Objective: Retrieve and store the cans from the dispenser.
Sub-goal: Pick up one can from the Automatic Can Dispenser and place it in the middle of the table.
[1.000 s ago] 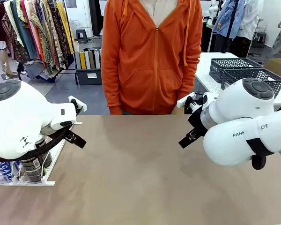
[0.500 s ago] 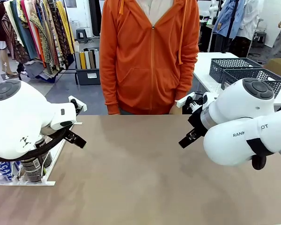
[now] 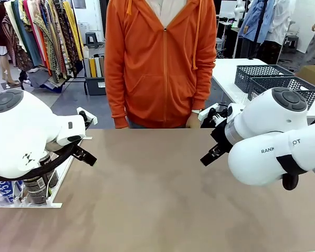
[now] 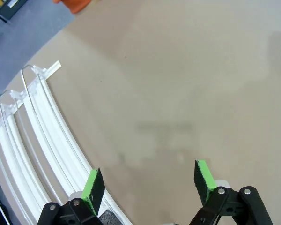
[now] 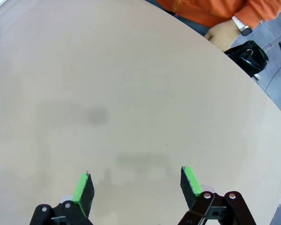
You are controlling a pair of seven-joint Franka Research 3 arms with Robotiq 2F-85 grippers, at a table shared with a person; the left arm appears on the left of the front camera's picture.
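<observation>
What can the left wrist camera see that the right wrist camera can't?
Left wrist camera: the long rails of the flat white plastic dispenser, lying beside the left gripper. Right wrist camera: the person's hand with a wristwatch, past the table's far edge, and the right gripper. Both: the plain brown tabletop, with nothing between the open black jaws and their green pads.

The table is a plain, unpatterned tan, and the person's hoodie is bright orange. The left arm and right arm are white, while the left gripper and right gripper are black with bright green pads. At the table's left edge the dispenser is white, holding a blue can with white lettering and a dark brown can, and the lattice baskets are dark grey.
</observation>
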